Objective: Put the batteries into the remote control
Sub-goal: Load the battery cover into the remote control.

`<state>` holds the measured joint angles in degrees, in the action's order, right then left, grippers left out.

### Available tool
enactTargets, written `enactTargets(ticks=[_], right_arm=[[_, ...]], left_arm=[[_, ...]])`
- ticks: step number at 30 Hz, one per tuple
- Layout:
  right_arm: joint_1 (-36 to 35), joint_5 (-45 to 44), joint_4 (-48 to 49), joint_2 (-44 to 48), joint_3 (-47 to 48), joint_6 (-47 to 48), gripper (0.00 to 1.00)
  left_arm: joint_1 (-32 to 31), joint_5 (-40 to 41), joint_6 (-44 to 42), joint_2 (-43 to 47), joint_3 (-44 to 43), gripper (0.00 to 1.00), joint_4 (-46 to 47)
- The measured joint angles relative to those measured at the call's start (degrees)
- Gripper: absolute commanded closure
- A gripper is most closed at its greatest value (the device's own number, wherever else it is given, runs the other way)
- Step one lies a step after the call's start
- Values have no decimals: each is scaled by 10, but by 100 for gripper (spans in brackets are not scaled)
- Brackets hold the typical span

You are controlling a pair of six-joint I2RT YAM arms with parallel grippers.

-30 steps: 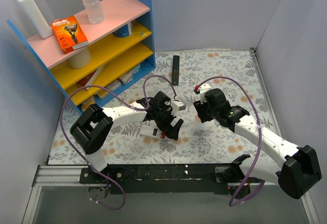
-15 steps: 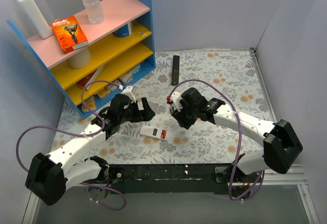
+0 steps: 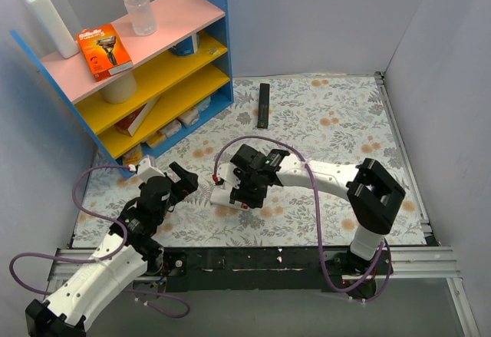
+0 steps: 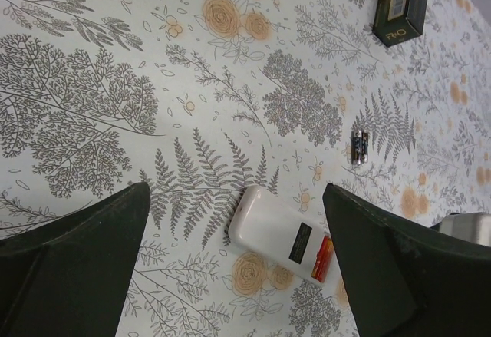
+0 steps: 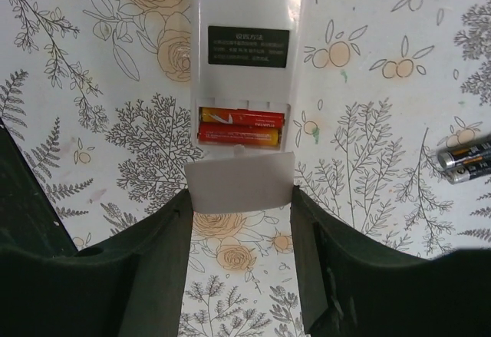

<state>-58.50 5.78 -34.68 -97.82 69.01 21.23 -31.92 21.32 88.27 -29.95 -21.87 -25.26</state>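
The remote control (image 5: 247, 14) lies white back up, also seen in the left wrist view (image 4: 272, 231) and from above (image 3: 224, 196). Its compartment is uncovered, and two red-orange batteries (image 5: 239, 127) lie side by side inside, showing as a red strip (image 4: 323, 257). My right gripper (image 5: 240, 189) is shut on a flat white battery cover (image 5: 239, 177), just below the compartment's edge. It hovers over the remote's red end (image 3: 247, 189). My left gripper (image 4: 236, 191) stands wide open and empty, well left of the remote (image 3: 178, 181).
A loose pair of dark batteries (image 5: 464, 160) lies on the floral tablecloth right of the remote (image 4: 359, 147). A long black box (image 3: 263, 105) lies further back. A blue shelf unit (image 3: 153, 76) with yellow and pink boards fills the back left.
My left arm has pulled back from the remote to the lower left, its gripper still open. My right gripper has travelled left and now sits at the remote's open end.
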Motion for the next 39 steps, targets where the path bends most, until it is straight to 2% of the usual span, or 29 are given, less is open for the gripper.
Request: enactTargets(ticks=[4,16,22,29,39], right_arm=[[-15,1,-17,-34,24,13,81],[-28,-21,-45,-98,71,11,79],[-28,-34,-54,-109,80,1,77],[-28,-37,-60,-115,87,-5,68],[-42,-50,-74,-122,97,16,65]], left_arm=[[0,23,11,36,17,2,-5],[0,61,17,69,14,3,-36],[0,67,17,87,14,3,-35],[0,67,17,82,14,3,-36],[0,67,17,76,14,3,-35]])
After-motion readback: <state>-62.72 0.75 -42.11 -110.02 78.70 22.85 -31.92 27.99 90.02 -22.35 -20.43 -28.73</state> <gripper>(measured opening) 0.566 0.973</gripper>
